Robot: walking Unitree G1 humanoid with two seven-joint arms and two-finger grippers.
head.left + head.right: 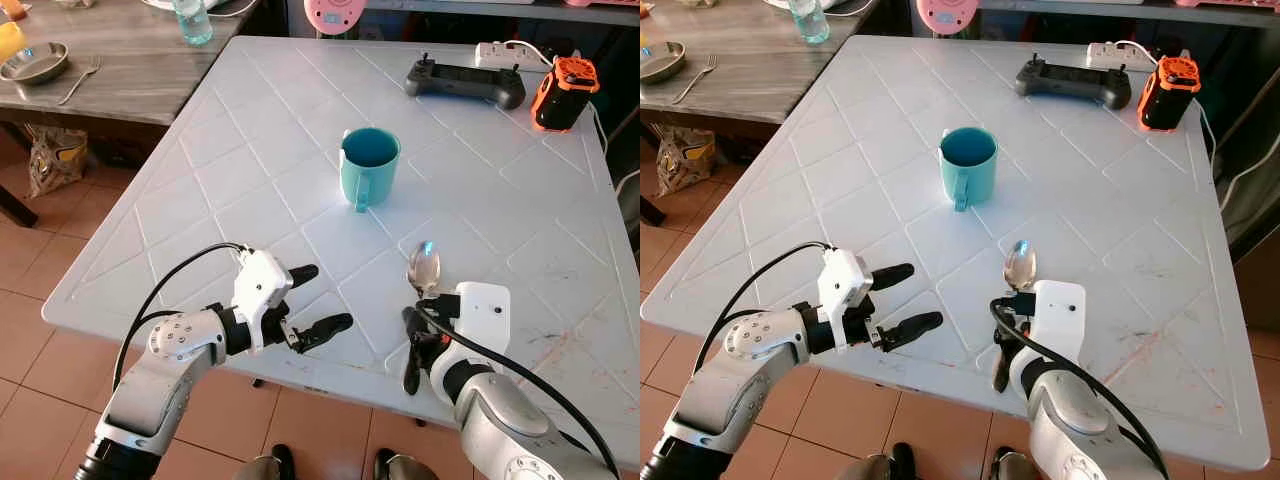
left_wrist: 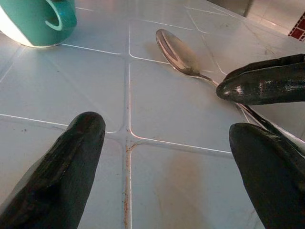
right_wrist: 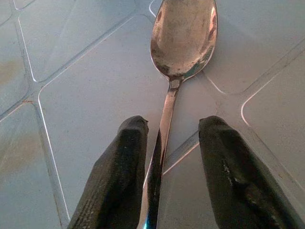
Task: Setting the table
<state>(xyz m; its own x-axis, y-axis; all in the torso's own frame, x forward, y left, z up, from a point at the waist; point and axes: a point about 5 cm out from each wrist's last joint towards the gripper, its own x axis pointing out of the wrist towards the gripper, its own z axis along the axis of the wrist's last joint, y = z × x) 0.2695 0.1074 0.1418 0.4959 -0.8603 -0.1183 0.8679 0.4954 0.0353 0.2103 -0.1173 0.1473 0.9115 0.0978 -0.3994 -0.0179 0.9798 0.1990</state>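
- Silver spoon (image 1: 423, 268) lies on the white desk (image 1: 500, 200), near the cup (image 1: 368, 166).
- My right claw (image 3: 167, 157) sits spread around its handle, so I judge it set down.
- My left claw (image 1: 315, 300) waits released nearby.

A teal mug (image 1: 369, 164) stands on the white table (image 1: 250, 150), well beyond the metal spoon (image 1: 423, 268). The right gripper (image 1: 413, 345) sits at the spoon's handle end. The left gripper (image 1: 312, 300), fingers spread, hovers beside the spoon on its left.
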